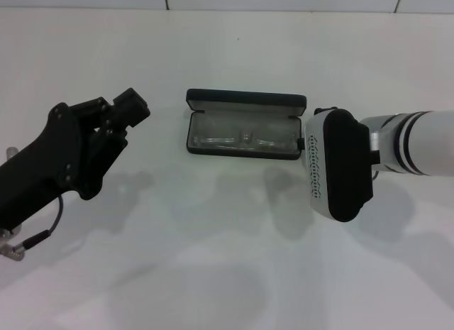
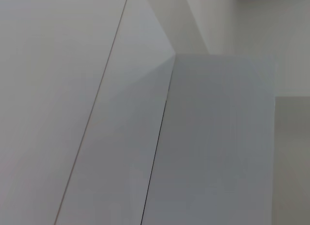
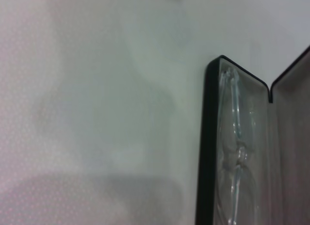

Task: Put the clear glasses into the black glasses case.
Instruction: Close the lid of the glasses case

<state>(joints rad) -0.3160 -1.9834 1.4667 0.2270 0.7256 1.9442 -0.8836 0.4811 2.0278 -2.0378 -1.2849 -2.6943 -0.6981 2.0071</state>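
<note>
Glasses (image 1: 245,138) lie inside the open case (image 1: 245,124) on the white tabletop (image 1: 227,259).
My left claw (image 1: 131,106) hangs left of the case, apart from it, and it is closed; my right claw (image 1: 306,143) sits at the case's right end, its state unclear; the lid stands up behind.

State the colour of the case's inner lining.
Pale grey lining inside the black glasses case, clearest in the head view.
</note>
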